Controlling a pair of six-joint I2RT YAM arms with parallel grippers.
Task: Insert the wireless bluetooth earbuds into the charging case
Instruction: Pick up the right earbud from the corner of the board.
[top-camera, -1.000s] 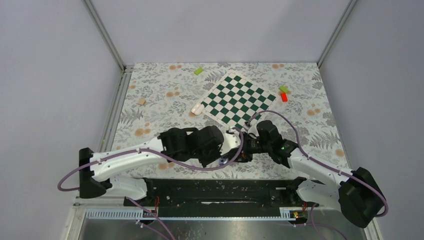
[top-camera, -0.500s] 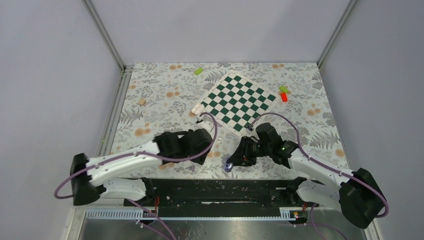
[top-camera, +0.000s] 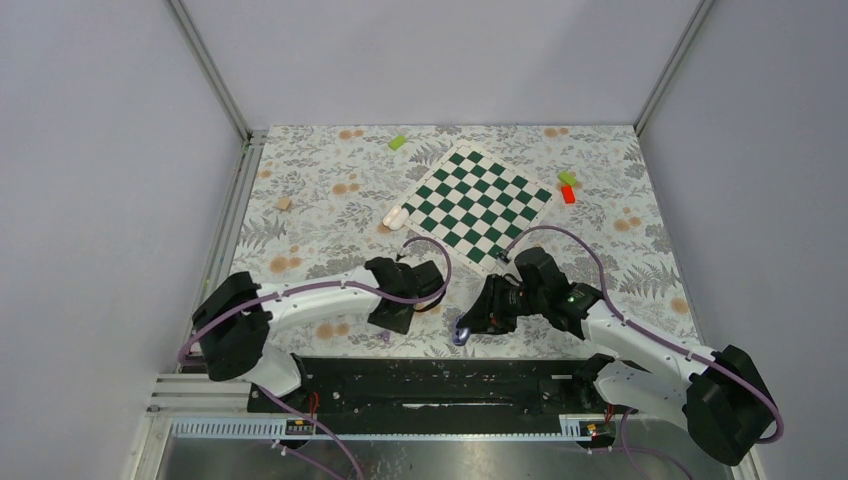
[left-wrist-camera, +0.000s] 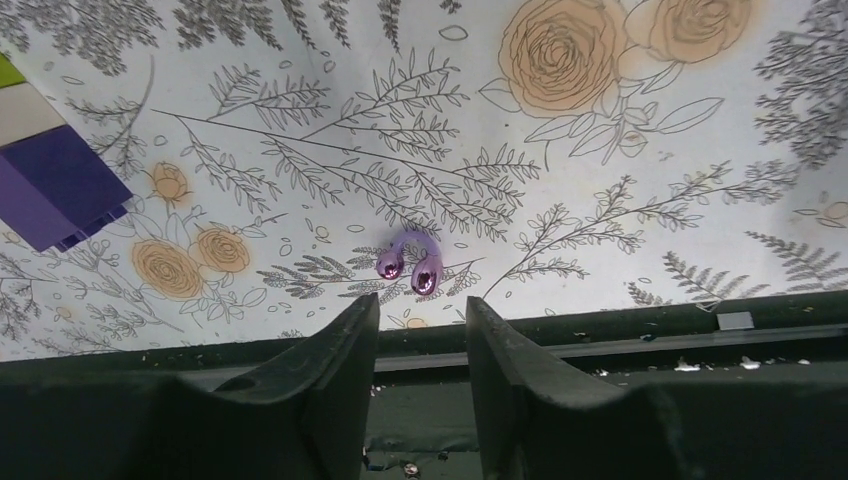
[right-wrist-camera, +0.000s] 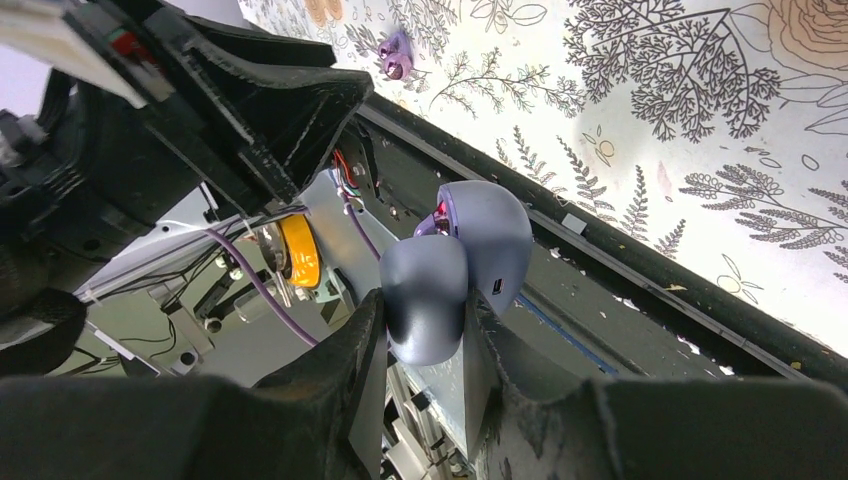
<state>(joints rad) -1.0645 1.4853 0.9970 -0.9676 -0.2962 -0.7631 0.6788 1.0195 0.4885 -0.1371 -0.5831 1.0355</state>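
Altogether counted one earbud (left-wrist-camera: 425, 276): glossy purple plastic, its two ends joined by a curved band, lying on the floral-printed tablecloth (left-wrist-camera: 620, 120), just beyond the tips of the left gripper (left-wrist-camera: 420, 302). Found that gripper's two black fingers parted by a narrow gap, with nothing between them.

Counted one charging case (right-wrist-camera: 475, 235): smooth, rounded, pale lavender-grey plastic, its two halves standing open, with a pinkish-red glint inside and a small dark port on one shell. Saw it pinched on both sides by the right gripper (right-wrist-camera: 424, 312) and held near the front edge of the table, by the black rail (right-wrist-camera: 640, 290), apart from the earbud.

Noted one green-and-white chessboard mat (top-camera: 478, 200) toward the back, with two small white oval objects (top-camera: 395, 217) just beside its left corner. Noted one lime-green block (top-camera: 398, 142) behind the mat. Found one yellow-green block (top-camera: 566, 178) and one red block (top-camera: 568, 194) close together at its right corner, and one tan cube (top-camera: 284, 203) far to the left. Noted also one stacked white-and-purple block (left-wrist-camera: 55, 180) at the left margin of the left wrist view.
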